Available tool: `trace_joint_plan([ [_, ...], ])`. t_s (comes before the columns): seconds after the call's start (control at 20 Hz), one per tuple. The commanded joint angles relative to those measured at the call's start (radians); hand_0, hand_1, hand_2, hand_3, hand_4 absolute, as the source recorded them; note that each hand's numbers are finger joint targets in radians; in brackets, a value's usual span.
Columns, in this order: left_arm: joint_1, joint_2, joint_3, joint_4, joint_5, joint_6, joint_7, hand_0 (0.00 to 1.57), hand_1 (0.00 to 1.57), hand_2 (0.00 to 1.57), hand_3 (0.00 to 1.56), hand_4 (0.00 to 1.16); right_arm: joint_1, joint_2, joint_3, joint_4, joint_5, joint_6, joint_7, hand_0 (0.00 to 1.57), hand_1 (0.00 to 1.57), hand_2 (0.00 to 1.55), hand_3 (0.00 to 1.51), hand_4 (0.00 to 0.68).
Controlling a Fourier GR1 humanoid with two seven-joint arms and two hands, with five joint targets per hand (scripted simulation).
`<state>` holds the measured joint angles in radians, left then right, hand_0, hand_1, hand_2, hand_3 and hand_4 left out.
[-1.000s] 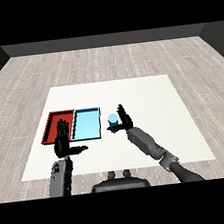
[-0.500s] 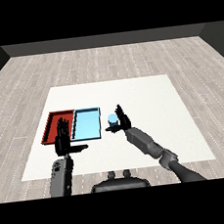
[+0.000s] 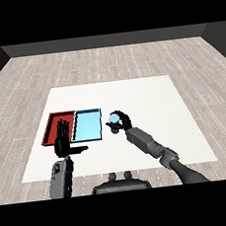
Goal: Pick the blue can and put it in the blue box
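The blue can (image 3: 114, 119) stands just right of the light blue tray (image 3: 88, 125), on or just above the white table. My right hand (image 3: 122, 121) has its fingers and thumb curled round the can from the right. My left hand (image 3: 63, 140) is raised at the tray pair's near left, fingers straight up and thumb out, overlapping the near edge of the red tray (image 3: 54, 124). It holds nothing.
The red tray and light blue tray lie side by side at the left of the white table (image 3: 148, 101). Grey wooden floor surrounds the table.
My right hand's fingers, spread open beside the can before, have curled round it. The left hand has stayed in place.
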<state>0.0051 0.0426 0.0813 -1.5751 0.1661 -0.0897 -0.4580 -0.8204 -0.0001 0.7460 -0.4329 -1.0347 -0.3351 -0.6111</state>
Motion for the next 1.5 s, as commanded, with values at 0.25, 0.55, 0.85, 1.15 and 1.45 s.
trace_joint_plan([
  [0.25, -0.043, -0.021, -0.029, 0.059, -0.024, 0.003, -0.018, 0.00, 0.00, 0.00, 0.00, 0.00, -0.066, 0.000, -0.012, 0.017, 0.042, -0.046, 0.053, 1.55, 1.55, 1.48, 1.43, 0.672],
  [0.55, -0.051, -0.016, -0.055, 0.022, -0.069, 0.040, 0.048, 0.00, 0.00, 0.00, 0.00, 0.00, -0.058, 0.000, 0.015, -0.054, 0.067, -0.090, 0.012, 1.49, 1.49, 1.45, 1.41, 0.652],
  [0.85, -0.078, -0.042, -0.182, 0.148, -0.086, 0.105, 0.004, 0.00, 0.00, 0.00, 0.00, 0.00, -0.082, -0.018, -0.064, -0.096, 0.151, -0.065, -0.004, 1.50, 1.50, 1.46, 1.41, 0.648],
  [1.15, -0.160, -0.042, -0.147, 0.223, -0.040, 0.035, 0.055, 0.00, 0.00, 0.00, 0.00, 0.00, -0.072, -0.041, -0.083, -0.212, 0.234, -0.083, -0.027, 1.44, 1.44, 1.44, 1.42, 0.665],
  [1.45, -0.143, -0.042, -0.235, 0.162, -0.059, 0.101, 0.127, 0.00, 0.00, 0.00, 0.00, 0.00, 0.158, -0.228, -0.087, -0.518, 0.298, -0.054, 0.022, 1.44, 1.44, 1.44, 1.42, 0.665],
])
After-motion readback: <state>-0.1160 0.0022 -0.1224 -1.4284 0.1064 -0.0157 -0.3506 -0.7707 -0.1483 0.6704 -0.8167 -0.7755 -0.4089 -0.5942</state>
